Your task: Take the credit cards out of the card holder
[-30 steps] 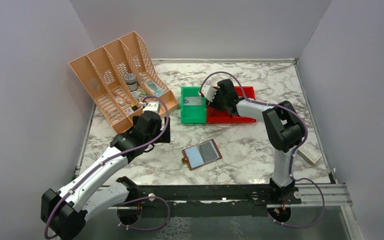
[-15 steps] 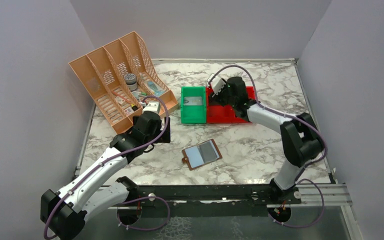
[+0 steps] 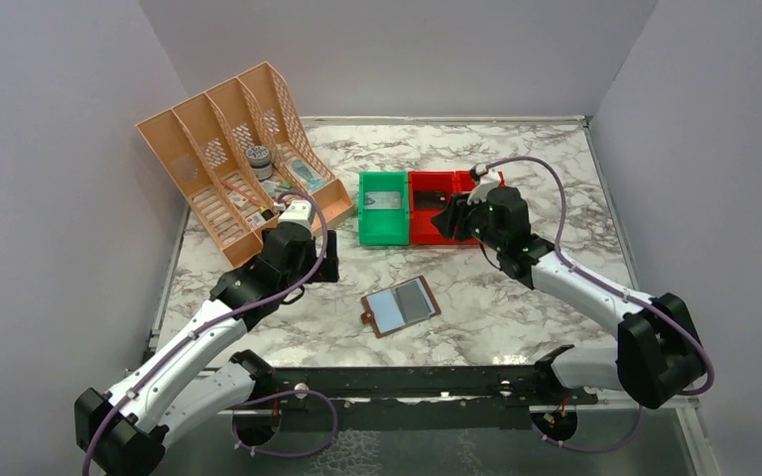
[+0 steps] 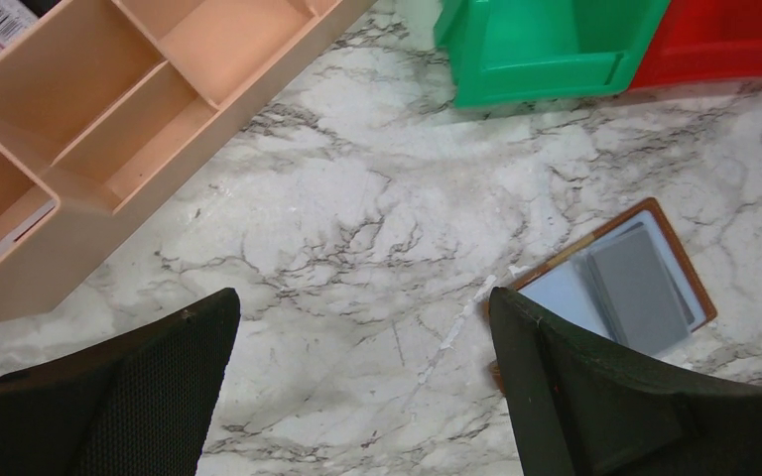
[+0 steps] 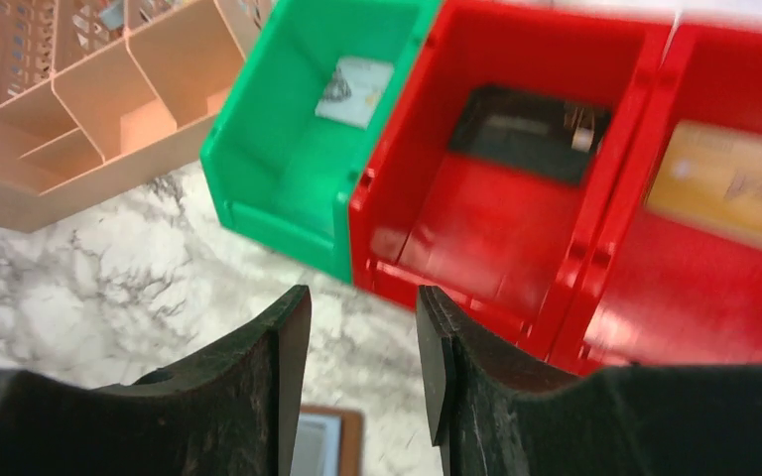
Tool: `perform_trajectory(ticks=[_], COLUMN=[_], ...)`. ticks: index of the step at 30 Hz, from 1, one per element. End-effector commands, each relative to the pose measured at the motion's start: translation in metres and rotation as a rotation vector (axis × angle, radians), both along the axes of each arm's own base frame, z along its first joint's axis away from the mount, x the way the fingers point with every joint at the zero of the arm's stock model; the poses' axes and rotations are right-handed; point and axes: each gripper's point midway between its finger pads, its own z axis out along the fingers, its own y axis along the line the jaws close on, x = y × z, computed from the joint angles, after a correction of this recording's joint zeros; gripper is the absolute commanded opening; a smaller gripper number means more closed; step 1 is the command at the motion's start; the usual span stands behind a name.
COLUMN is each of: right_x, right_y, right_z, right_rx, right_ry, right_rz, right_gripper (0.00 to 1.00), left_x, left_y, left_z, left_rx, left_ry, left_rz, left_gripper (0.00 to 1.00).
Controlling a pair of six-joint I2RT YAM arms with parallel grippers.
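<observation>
None left, I judged: no cards lay in the open holder (image 3: 372, 319), six o'clock of the green bin (image 3: 384, 231). My left hand (image 4: 357, 302) spread wide, right hand (image 5: 362, 297) parted, both empty.

1. We're seeing bright, even light from overhead on the marble table (image 3: 516, 297); shadows fall soft and faint, with no glare.
2. Our right wrist view is smeared: the red bins (image 5: 516, 218) blur, worst at the far right.
3. The left wrist view is crisp; the card holder (image 4: 610, 288) reads sharp.
</observation>
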Motion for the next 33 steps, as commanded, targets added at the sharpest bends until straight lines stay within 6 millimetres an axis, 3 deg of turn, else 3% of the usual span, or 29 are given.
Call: perform_trajectory(ticks=[1,5,8,15,18,24,33], right_x=[-0.044,-0.076,-0.091,-0.116,-0.126,-0.143,-0.149], right_y=[-0.002,0.01,0.02,0.036,0.04,0.046,0.039], right_z=[-0.034,-0.035,-0.037,-0.069,-0.088,-0.112,-0.135], right_rx=[0.145,0.224,0.255,0.213,0.169,0.134,0.067], right_ry=[0.338,0.397,0.443,0.591,0.653,0.748,0.807], right_rz=[-0.083,0.031,0.112,0.205,0.233,0.265,0.222], right_gripper=[0.43,0.43,0.4,0.32,0.31,0.28,0.27], left_x=[0.0,-0.009,-0.017,-0.044,-0.052,-0.069,-0.072], left_y=[-0.029,-0.068,-0.095,-0.148,-0.158,-0.152,-0.143], left_z=[0.013,0.014,0.01,-0.011,-0.032,-0.083,-0.111], left_rx=[-0.147,-0.332,-0.447,-0.374,-0.376,-0.371,-0.308], left_ry=[-0.042,0.039,0.121,0.204,0.271,0.358,0.41], left_rz=[-0.088,-0.174,-0.223,-0.324,-0.283,-0.207,-0.16], left_gripper=[0.99,0.97,0.89,0.79,0.72,0.69,0.58])
